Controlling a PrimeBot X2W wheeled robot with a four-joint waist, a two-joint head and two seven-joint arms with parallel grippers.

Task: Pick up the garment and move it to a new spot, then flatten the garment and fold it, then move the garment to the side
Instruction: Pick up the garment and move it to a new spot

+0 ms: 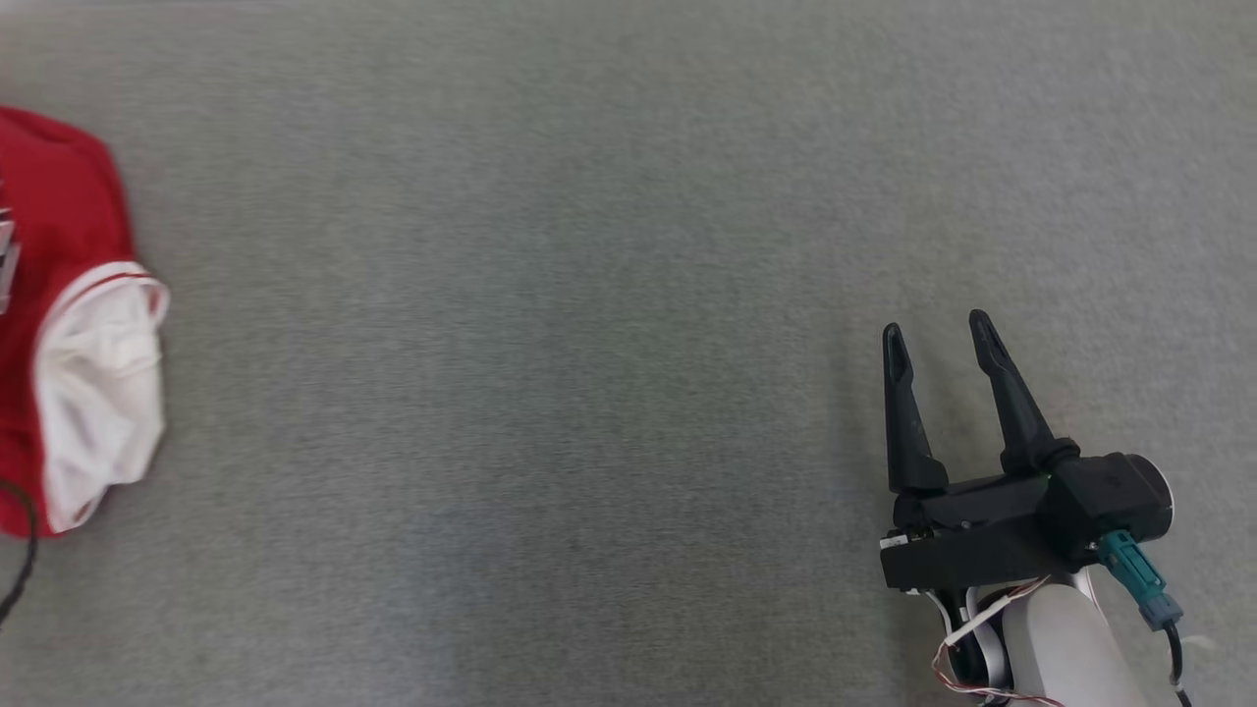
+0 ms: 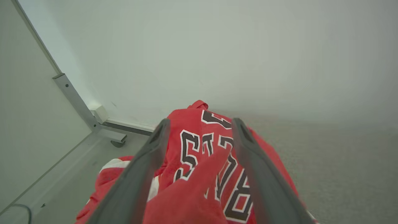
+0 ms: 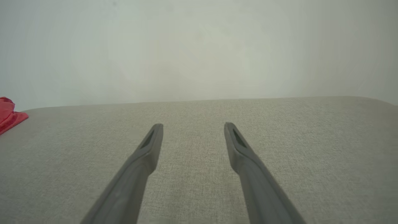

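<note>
1. Grey woven cloth surface (image 1: 589, 412): flat, with a fine even weave, matte. It carries the garment.
2. Pale plain wall (image 2: 236, 46): smooth, rising behind the surface's far edge.
3. Red jersey garment with white lining and black, white-edged lettering (image 1: 69, 216): smooth knit, crumpled into a rounded heap. It lies at the surface's far left edge in the head view, cut off by the frame, with the white inner side turned outward in soft folds.
4. Right gripper (image 1: 936, 327): matte black body on a pale rounded forearm (image 1: 1070, 638), with two long tapered dark fingers spread apart and nothing between them. It sits over bare cloth, well apart from the garment.
5. Left gripper (image 2: 201, 120): the same dark tapered fingers, spread wide. The garment's lettered folds lie between and beneath them; contact cannot be judged.
6. Grey metal frame bar with bracket (image 2: 74, 99): straight, angled, beside the garment.
7. Teal plastic connector (image 1: 1134, 570): blocky, on the right wrist.
8. Thin black cable (image 1: 25, 560): curved, just beside the garment.
</note>
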